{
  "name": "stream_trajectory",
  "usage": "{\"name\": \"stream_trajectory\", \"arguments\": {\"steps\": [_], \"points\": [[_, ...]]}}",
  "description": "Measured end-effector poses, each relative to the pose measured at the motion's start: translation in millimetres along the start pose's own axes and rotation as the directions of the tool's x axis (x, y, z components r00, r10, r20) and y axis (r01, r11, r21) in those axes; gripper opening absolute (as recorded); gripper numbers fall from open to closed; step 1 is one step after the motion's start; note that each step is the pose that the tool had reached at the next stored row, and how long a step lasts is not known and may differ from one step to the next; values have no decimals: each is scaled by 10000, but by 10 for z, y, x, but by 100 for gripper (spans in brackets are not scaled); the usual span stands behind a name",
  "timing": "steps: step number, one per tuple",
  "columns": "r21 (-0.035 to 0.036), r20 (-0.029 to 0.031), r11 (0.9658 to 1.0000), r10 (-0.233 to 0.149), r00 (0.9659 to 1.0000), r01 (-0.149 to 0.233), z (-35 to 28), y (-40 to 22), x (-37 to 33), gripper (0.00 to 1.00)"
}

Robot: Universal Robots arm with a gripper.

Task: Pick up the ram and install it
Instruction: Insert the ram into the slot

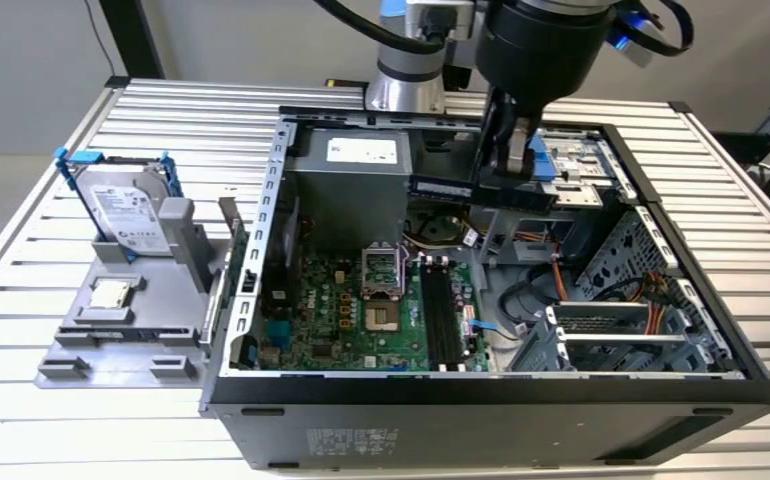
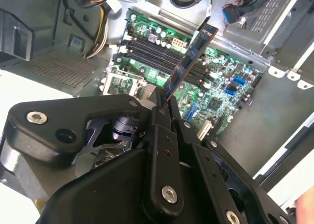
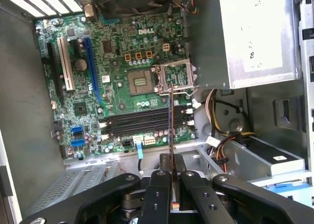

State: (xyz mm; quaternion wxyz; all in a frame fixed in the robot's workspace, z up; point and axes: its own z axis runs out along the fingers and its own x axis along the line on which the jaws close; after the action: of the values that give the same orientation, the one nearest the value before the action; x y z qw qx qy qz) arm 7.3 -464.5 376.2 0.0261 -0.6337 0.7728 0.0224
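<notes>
My gripper [image 1: 495,188] is shut on the ram [image 1: 441,187], a thin dark stick. It hangs above the open computer case, over the back part near the power supply. In the second wrist view the ram [image 2: 189,62] sticks out from between the fingers [image 2: 156,102] and slants over the green motherboard. Seen edge-on in the first wrist view, the ram [image 3: 171,121] is a thin line running from the gripper [image 3: 171,161] across the black memory slots [image 3: 142,122]. Those slots [image 1: 441,320] lie well below the stick, toward the front of the board.
The case walls [image 1: 268,200] enclose the motherboard. The grey power supply [image 1: 352,175], CPU socket [image 1: 378,280], cables [image 1: 545,290] and drive cage [image 1: 625,330] crowd the inside. On the exterior view's left a grey fixture [image 1: 118,340] carries a hard drive [image 1: 132,215] and a processor chip [image 1: 112,293].
</notes>
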Motion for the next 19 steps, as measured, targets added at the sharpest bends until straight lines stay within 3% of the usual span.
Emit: {"name": "stream_trajectory", "arguments": {"steps": [4,9,14,19], "points": [[35,2,9988,497,9988,-497,0,0,0,0],[72,7,9945,1049,9945,-1049,1,1,1,0],[109,13,9874,1581,9874,-1581,1,2,1,0],[143,20,9781,2078,9782,-2079,1,4,1,0]]}}
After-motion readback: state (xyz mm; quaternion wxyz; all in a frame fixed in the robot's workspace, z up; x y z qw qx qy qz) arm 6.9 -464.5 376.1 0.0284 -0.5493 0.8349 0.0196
